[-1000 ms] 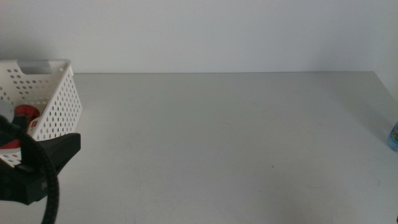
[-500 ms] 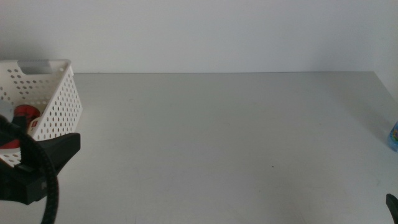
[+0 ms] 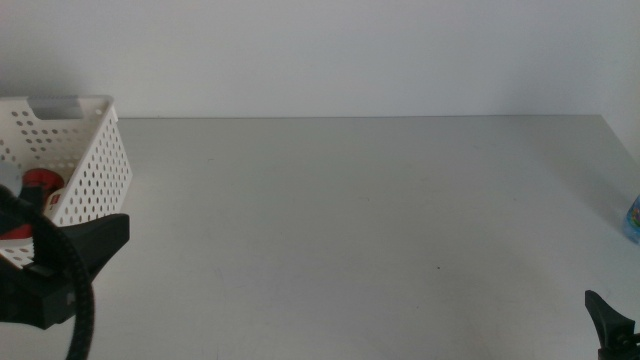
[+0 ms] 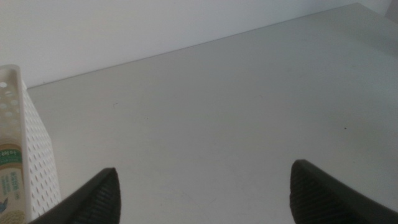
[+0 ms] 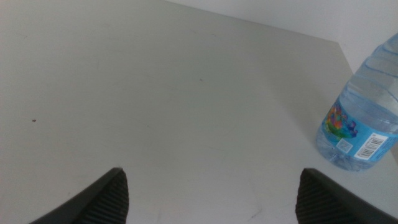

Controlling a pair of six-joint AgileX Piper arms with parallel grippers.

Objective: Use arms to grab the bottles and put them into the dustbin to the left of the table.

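The white perforated dustbin (image 3: 90, 160) stands at the table's left edge with the red cola can (image 3: 40, 182) inside; its wall (image 4: 34, 158) and the pale-yellow bottle's green-white label (image 4: 9, 186) show in the left wrist view. My left gripper (image 4: 205, 186) is open and empty just right of the dustbin, its jaw (image 3: 95, 240) visible in the middle view. The clear water bottle (image 5: 364, 106) stands upright at the table's right edge (image 3: 633, 215). My right gripper (image 5: 211, 193) is open and empty, short of the bottle, its tip (image 3: 605, 320) at the bottom right.
The light-grey table (image 3: 360, 210) stretches bare between the dustbin and the water bottle. A white wall runs behind the table's far edge. A black cable (image 3: 70, 290) loops from the left arm at the bottom left.
The right gripper's tip has risen into the middle view at the bottom right corner. The left arm, the dustbin and the water bottle have not moved.
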